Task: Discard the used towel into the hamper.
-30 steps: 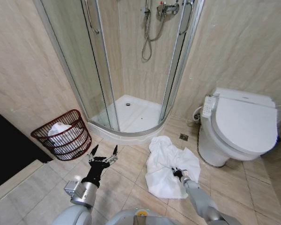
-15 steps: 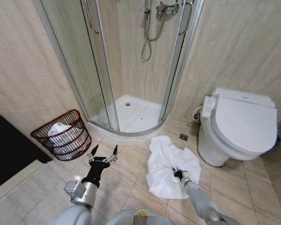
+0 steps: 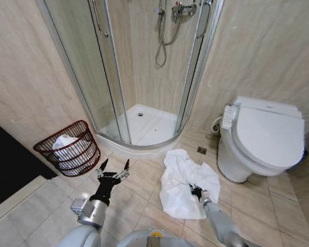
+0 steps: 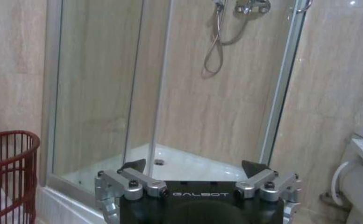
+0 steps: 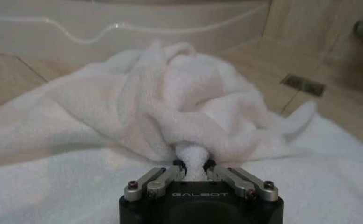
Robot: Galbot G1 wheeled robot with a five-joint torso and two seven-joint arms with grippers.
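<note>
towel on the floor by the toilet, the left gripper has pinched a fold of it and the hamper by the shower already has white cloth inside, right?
Wrong arm. The right gripper has pinched a fold of the towel, as the right wrist view shows. The left gripper hangs open near the hamper, which does hold white cloth.

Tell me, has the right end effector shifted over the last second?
Yes, slightly. The right end effector, pinched on a fold of the white towel, has moved mostly upward, and the pinched fold has come with it.
</note>
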